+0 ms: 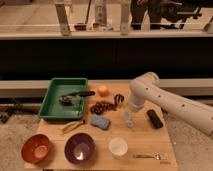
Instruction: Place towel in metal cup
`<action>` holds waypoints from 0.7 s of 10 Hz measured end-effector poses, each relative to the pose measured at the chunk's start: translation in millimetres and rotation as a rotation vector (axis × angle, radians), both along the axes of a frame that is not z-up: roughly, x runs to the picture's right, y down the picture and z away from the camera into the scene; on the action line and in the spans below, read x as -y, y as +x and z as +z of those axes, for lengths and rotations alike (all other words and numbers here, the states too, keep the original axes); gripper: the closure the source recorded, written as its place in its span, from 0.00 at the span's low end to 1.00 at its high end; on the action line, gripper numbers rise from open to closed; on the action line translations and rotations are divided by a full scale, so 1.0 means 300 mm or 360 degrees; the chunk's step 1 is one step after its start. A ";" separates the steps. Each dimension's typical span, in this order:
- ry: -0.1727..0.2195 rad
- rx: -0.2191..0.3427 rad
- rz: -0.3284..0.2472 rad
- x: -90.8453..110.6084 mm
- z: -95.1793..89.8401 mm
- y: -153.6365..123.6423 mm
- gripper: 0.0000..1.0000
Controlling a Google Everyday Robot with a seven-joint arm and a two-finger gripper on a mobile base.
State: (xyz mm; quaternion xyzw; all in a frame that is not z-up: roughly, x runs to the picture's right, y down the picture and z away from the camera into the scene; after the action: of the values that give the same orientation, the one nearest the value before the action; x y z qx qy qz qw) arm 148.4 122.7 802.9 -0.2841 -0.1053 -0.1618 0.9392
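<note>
The gripper (131, 111) hangs directly over the towel (129, 120), a crumpled rag right of the table's (150, 145) middle. The cup (118, 99) stands near it, toward the far edge. We cannot tell how wide the gripper stands, but it does not have the cloth. We judge the towel light and limp, best pinched at a raised fold.

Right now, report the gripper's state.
Gripper: directly over the towel, right of the metal cup; open or closed cannot be told.
</note>
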 end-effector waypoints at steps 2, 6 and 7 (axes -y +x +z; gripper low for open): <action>-0.0004 -0.0005 -0.0012 -0.005 -0.007 0.015 0.86; -0.0042 -0.0006 -0.0005 -0.048 0.043 0.010 0.58; -0.0052 -0.0007 -0.0002 -0.069 0.067 0.007 0.48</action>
State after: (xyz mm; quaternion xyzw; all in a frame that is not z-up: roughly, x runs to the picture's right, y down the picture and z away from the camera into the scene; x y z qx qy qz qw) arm 150.4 143.4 822.9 -0.2999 -0.1058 -0.1600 0.9345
